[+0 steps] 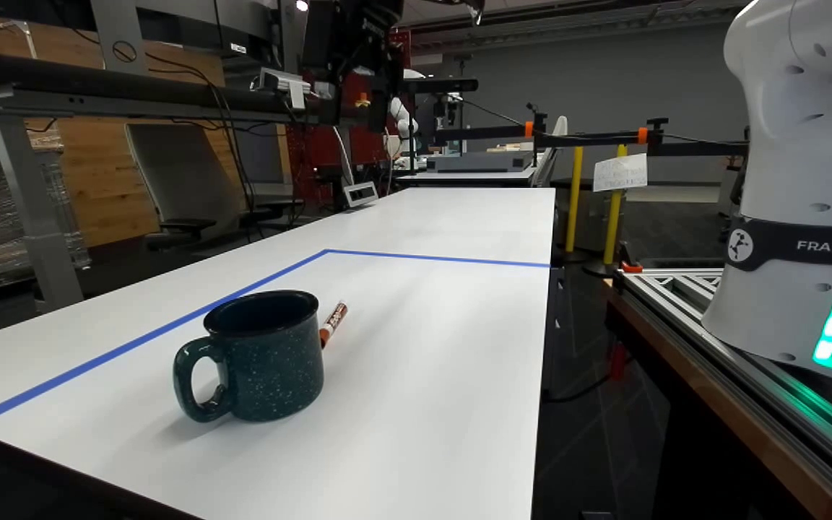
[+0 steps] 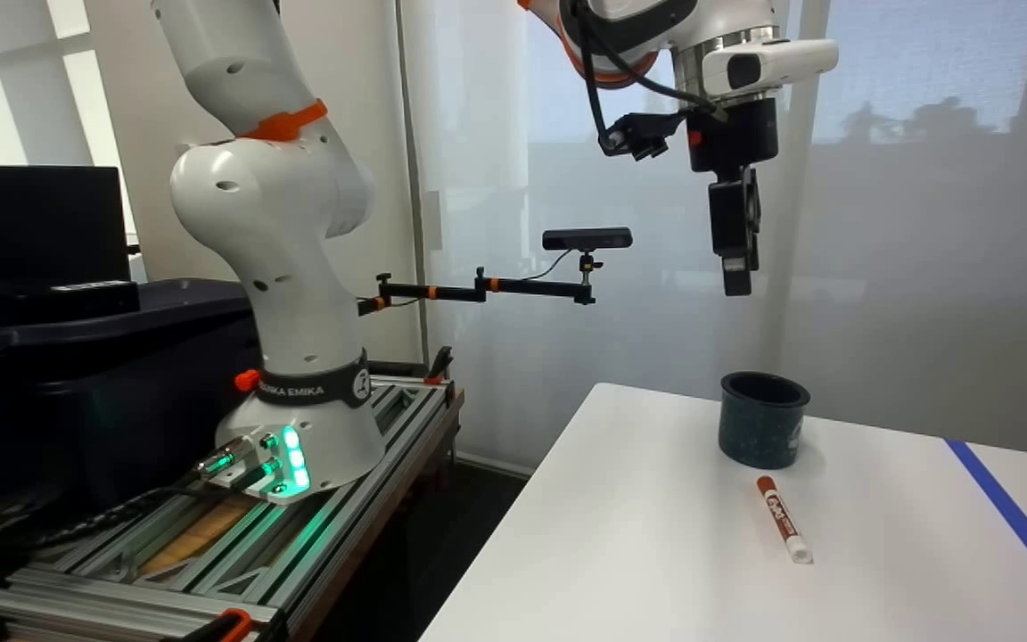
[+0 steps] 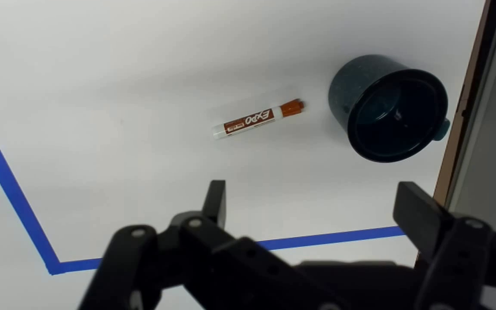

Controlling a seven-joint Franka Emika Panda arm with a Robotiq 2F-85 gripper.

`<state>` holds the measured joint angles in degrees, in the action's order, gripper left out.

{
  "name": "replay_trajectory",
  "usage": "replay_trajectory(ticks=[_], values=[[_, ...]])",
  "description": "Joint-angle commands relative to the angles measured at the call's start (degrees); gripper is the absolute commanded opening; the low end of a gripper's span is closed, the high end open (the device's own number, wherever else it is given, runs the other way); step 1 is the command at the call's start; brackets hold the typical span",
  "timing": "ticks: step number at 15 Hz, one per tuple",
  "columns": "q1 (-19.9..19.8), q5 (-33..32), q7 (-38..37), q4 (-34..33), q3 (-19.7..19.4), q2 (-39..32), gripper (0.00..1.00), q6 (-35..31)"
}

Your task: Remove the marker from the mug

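Note:
The marker, white with a red-brown cap, lies flat on the white table outside the mug. It shows in both exterior views (image 1: 334, 323) (image 2: 783, 521) and in the wrist view (image 3: 254, 120). Its cap end points toward the mug, with a small gap between them. The dark teal mug stands upright in both exterior views (image 1: 279, 375) (image 2: 758, 435) and in the wrist view (image 3: 360, 86); no object shows inside it. Its handle is hidden in an exterior view. My gripper (image 3: 310, 202) is open and empty, pointing down high above the table in both exterior views (image 1: 355, 108) (image 2: 736, 278).
The white table (image 2: 620, 535) carries blue tape lines (image 3: 9, 185) around the work area. The mug stands near a table edge. The robot's base (image 2: 299, 437) is mounted on a metal frame beside the table. A camera on a black arm (image 2: 587, 239) stands behind.

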<state>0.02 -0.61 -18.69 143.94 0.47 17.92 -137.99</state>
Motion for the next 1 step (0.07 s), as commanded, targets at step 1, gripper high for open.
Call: replay_trajectory(ticks=[1], values=[[-1.0,0.5,0.4,-0.1,0.9,0.0,1.0,0.1]])
